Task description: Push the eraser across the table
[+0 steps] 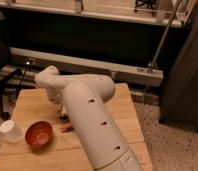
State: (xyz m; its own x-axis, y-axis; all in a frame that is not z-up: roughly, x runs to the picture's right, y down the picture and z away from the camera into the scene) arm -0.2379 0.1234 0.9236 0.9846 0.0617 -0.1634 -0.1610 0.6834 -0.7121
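- Your arm [87, 107] reaches over the middle of the table [124, 117].
- Your gripper [65, 116] sits low behind it, near the bowl [39, 134].
- Left of the bowl stands a cup [11, 131].
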